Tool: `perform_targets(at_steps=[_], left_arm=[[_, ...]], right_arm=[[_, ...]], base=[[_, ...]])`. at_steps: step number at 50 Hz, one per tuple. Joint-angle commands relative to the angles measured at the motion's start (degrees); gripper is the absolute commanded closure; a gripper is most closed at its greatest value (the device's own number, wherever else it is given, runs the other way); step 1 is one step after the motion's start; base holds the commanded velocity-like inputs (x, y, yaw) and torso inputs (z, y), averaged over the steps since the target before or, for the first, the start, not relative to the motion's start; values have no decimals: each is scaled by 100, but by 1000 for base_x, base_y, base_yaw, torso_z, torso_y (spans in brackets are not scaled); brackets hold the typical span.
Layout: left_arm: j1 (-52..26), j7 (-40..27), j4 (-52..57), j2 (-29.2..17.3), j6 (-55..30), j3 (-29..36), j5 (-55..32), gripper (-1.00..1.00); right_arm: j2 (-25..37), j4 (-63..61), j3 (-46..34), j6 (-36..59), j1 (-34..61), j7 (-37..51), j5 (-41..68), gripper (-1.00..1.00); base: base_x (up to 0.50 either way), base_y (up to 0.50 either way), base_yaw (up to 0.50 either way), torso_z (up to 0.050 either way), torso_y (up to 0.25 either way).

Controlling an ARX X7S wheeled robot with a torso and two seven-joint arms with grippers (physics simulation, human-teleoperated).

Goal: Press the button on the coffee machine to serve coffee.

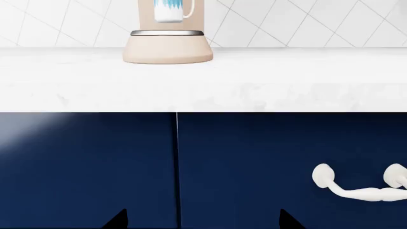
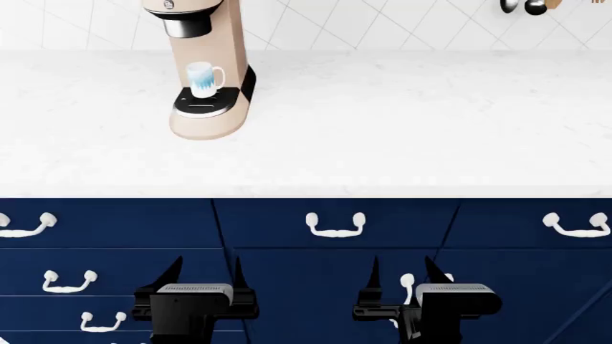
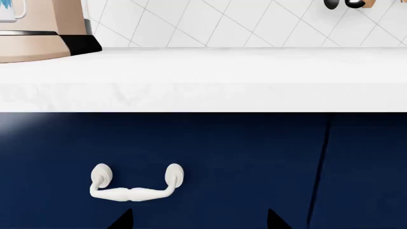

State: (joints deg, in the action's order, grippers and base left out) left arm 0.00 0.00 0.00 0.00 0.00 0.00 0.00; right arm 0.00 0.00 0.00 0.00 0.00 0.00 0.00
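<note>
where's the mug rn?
Head view: the mug stands on the coffee machine's drip tray, under the spout, far left on the counter.

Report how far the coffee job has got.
Done: the mug already sits on the drip tray under the spout of the coffee machine.
In hand: nothing yet. The left gripper and right gripper hang low in front of the drawers, jaws open, well short of the counter.
Left: raise an arm to the machine's head and press the button.
</note>
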Motion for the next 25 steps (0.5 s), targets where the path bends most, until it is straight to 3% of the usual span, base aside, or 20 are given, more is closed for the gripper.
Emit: perform_targets(at_steps=[1,17,25], left_arm=[[6,-110,11,-88,-3,116,-81,-100],[35,-331,11,-351,52,325,-353,-100],[8,-440,15,-384,17,422,-388,-100]], right_arm=[[83,-3,-86,-13,-17,125,124,-100],[338,-23,-371,62,-16,417,298,-100],[402,-29,-450,26,-20,478,372,-100]], base=[[0,0,0,0,0],[0,0,0,0,0],[59,422,0,0,0]])
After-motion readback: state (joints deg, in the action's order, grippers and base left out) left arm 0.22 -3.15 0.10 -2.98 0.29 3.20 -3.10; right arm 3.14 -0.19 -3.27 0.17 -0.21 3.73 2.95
